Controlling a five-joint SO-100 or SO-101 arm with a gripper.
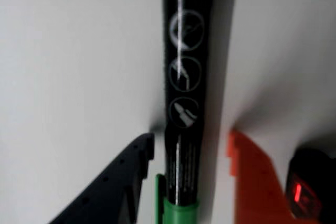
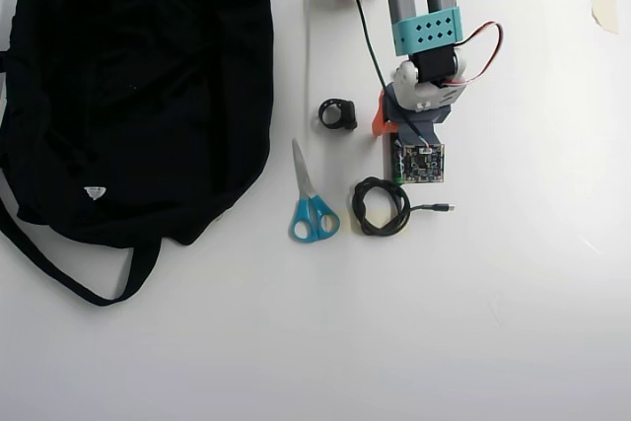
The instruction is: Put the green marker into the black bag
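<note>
Wrist view: green marker (image 1: 185, 103) lies lengthwise on the white table (image 1: 68, 77), between the two fingers of the gripper (image 1: 191, 153). Dark finger (image 1: 118, 184) sits just left of the barrel, orange finger (image 1: 252, 182) to its right with a gap; jaws apart, not clamped. Overhead view: arm (image 2: 419, 36) covers the marker. Black bag (image 2: 138, 86) lies well apart at left. Scissors (image 2: 310, 202), coiled cable (image 2: 383, 208) and a small black ring-shaped object (image 2: 338, 113) lie between and near.
</note>
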